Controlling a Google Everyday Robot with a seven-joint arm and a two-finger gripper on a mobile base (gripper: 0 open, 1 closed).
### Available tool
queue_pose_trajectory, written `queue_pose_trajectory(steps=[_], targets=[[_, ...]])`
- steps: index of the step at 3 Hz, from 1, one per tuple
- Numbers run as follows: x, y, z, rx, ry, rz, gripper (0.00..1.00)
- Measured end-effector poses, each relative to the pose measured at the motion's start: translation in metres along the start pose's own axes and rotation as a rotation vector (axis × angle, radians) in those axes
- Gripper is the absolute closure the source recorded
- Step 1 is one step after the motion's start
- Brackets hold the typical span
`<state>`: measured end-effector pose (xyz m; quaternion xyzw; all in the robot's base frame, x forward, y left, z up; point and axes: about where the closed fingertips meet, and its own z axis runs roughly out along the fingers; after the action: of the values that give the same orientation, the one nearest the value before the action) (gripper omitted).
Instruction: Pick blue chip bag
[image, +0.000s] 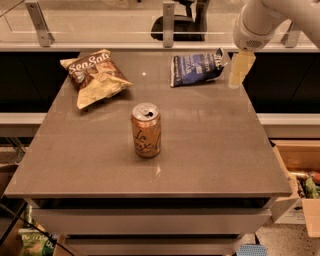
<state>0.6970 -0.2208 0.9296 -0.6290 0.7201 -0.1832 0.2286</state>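
Note:
The blue chip bag (196, 68) lies flat near the back right of the brown table (210, 150). It is dark blue, crinkled, with white lettering. My gripper (239, 70) hangs from the white arm at the upper right, just right of the bag's right end and near the table's right edge. It holds nothing.
A tan-and-brown Sea Salt chip bag (95, 76) lies at the back left. An orange can (146, 130) stands upright in the table's middle. A glass rail with metal posts (168, 22) runs behind the table. A cardboard box (300, 180) sits on the floor at right.

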Motion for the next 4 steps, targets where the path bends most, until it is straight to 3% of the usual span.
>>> queue_pose_trajectory(steps=[2,4], targets=[[0.001,-0.016,0.050,-0.043,-0.024,-0.003,0.00],[-0.021,-0.020,0.098,-0.101,-0.093,-0.047,0.00]])
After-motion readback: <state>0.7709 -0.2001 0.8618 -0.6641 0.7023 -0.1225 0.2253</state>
